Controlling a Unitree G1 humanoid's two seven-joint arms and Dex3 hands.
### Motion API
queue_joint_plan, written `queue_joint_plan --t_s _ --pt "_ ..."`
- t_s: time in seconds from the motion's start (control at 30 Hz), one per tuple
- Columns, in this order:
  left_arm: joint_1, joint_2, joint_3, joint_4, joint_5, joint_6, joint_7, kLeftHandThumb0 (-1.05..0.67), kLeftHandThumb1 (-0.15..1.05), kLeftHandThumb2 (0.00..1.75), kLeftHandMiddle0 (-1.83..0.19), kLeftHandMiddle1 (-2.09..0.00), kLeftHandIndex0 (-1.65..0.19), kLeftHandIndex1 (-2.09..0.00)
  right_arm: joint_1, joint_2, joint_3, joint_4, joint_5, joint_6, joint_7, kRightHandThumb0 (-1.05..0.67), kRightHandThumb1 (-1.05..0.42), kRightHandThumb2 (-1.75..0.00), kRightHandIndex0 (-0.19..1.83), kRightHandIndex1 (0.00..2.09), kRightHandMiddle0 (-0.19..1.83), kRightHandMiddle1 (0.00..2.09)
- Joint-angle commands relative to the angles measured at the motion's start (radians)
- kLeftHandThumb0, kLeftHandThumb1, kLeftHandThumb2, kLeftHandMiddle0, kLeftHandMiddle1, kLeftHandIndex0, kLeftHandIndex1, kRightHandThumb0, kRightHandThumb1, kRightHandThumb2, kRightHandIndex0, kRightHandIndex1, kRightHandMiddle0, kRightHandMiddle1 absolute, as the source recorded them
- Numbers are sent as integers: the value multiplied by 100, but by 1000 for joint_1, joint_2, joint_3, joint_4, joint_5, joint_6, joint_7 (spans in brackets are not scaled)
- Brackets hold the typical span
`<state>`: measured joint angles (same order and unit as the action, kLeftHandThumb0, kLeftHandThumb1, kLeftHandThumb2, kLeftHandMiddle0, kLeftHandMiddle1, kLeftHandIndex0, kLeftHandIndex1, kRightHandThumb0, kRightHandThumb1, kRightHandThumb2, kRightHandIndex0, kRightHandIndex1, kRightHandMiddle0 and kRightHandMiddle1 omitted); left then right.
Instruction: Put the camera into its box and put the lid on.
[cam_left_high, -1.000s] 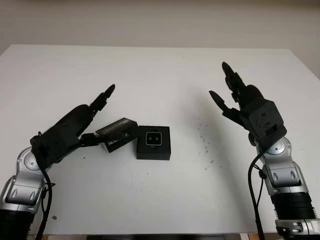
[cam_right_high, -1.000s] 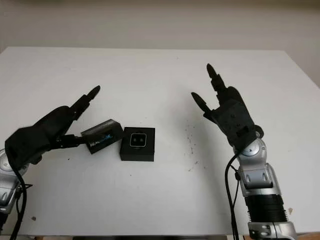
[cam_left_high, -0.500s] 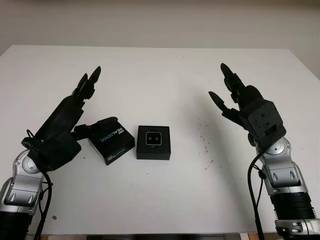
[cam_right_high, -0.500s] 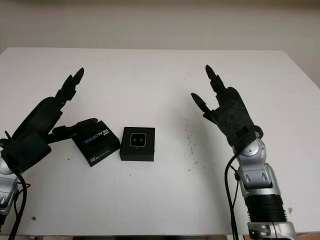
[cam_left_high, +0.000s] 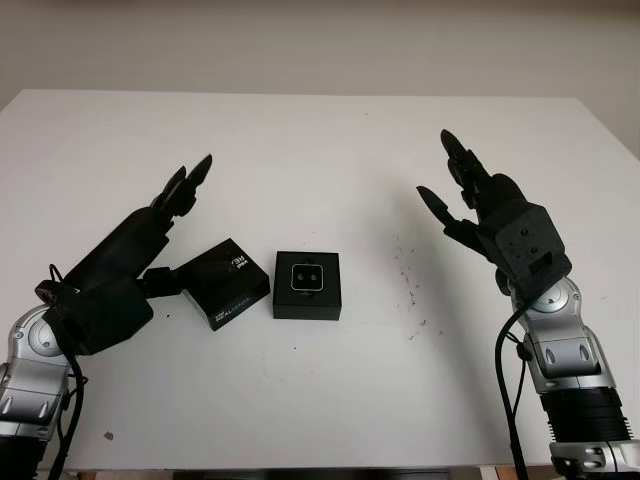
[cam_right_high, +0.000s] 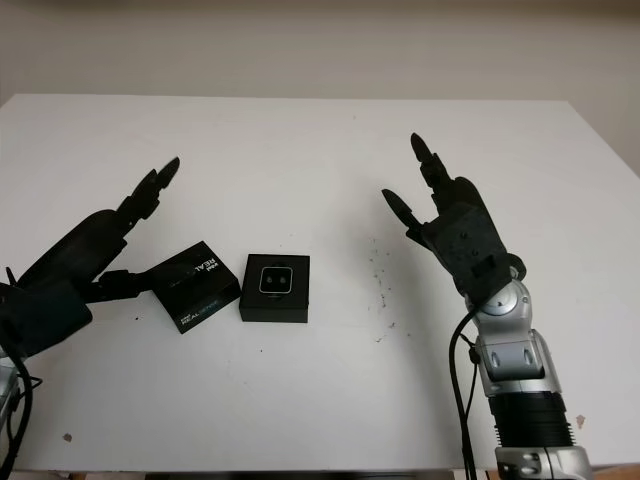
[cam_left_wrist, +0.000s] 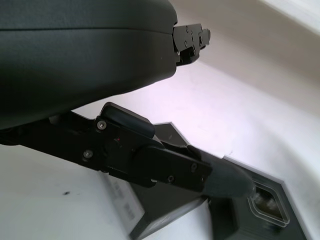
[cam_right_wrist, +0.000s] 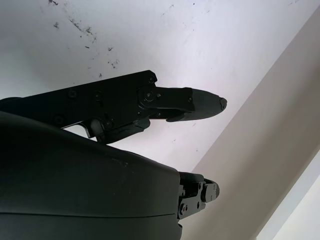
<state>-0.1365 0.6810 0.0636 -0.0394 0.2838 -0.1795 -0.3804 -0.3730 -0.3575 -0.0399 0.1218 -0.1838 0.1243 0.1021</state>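
The black box (cam_left_high: 308, 302) stands open near the table's middle, with the small silver-faced camera (cam_left_high: 306, 275) seated inside it. Just left of it the black lid (cam_left_high: 229, 297), printed with white lettering, lies flat on the table at an angle. My left hand (cam_left_high: 182, 225) is open above and to the left of the lid, its thumb low beside the lid's left edge. In the left wrist view the thumb reaches over the lid (cam_left_wrist: 161, 220), and the box (cam_left_wrist: 280, 220) shows past it. My right hand (cam_left_high: 448, 180) is open, raised over the table's right side.
The white table (cam_left_high: 320, 150) carries a scatter of small dark specks (cam_left_high: 408, 280) to the right of the box. A pale wall runs behind the far edge.
A second ago my left hand held the lid tilted beside the box. The lid now lies flat on the table and the hand has let go and drawn back. The right hand stayed put.
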Motion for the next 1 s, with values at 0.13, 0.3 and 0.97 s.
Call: queue_joint_plan --t_s 0.13,0.3,0.97 --pt "29 37 -54 -25 82 -45 -16 -96 99 6 19 0 16 -6 6 3 -2 -4 -1 -17 -12 -49 -105 -38 10 7 8 7" --pt "33 29 -78 10 133 -96 21 -94 96 4 19 -2 12 -7 7 1 1 -6 -7 -14 -12 -50 -105 -38 9 7 8 6" --pt "-92 -4 -162 238 256 -138 179 -70 92 6 7 -8 -7 -9 14 4 4 -5 -10 -8 -15 -52 -105 -38 10 6 9 6"
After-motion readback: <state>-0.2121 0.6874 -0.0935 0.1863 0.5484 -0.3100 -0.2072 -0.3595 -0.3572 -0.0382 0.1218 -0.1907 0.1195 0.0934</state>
